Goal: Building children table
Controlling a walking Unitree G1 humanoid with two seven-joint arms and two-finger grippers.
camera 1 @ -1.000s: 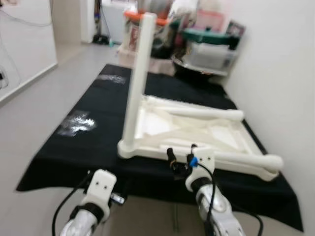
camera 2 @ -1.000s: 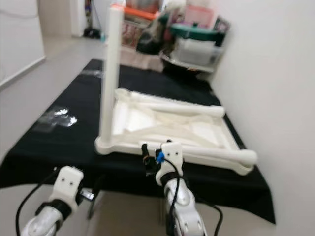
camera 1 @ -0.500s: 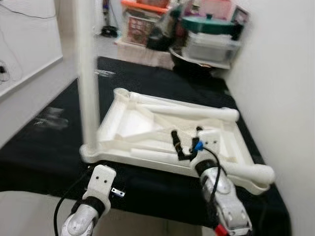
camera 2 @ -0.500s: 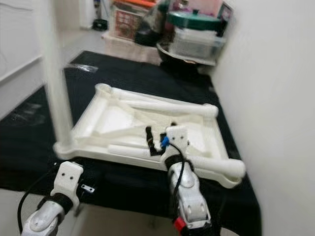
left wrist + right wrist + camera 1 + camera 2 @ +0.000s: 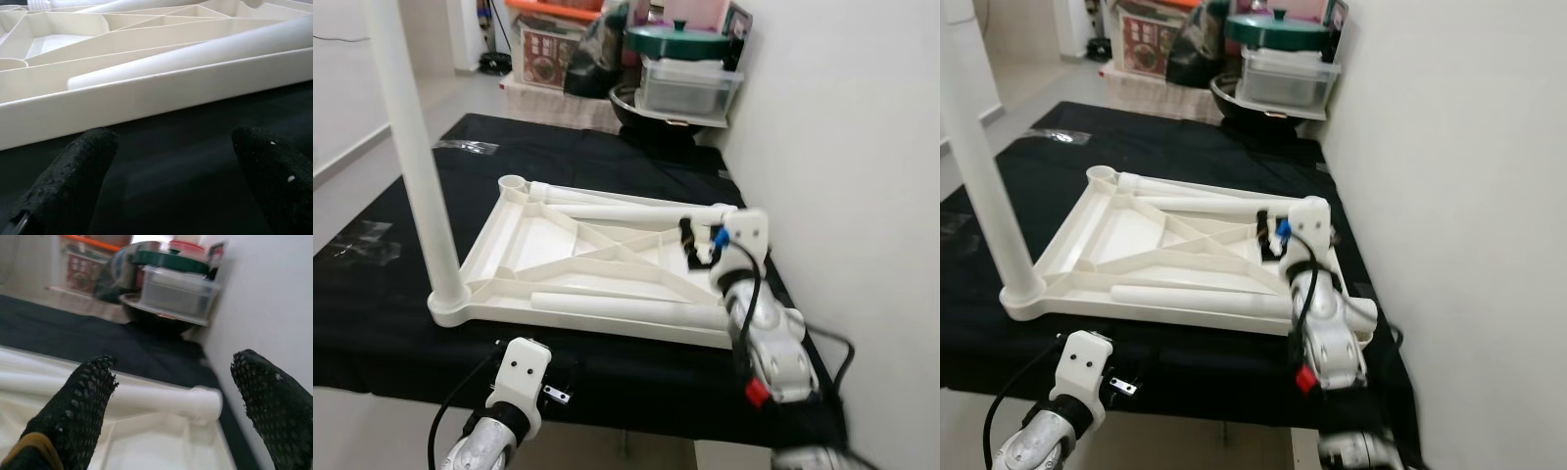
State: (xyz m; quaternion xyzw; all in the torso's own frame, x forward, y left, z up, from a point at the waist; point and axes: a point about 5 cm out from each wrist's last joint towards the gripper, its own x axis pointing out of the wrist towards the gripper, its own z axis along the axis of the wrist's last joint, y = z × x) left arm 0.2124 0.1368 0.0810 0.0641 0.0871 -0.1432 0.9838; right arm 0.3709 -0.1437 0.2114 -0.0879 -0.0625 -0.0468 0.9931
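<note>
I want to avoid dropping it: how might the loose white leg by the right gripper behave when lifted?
The loose leg is a smooth round tube, so it probably rolls or slips between the right gripper's open fingers. It looks like stiff, light plastic.

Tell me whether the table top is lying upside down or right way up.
Upside down. The table top lies flat on the black cloth, ribbed underside showing, with one leg standing upright from its corner.

Even, soft indoor light; the white tabletop [image 5: 597, 264] reads bright against the black cloth [image 5: 372, 294]. Head views are fairly sharp. The right wrist view blurs the background boxes [image 5: 181, 289].
</note>
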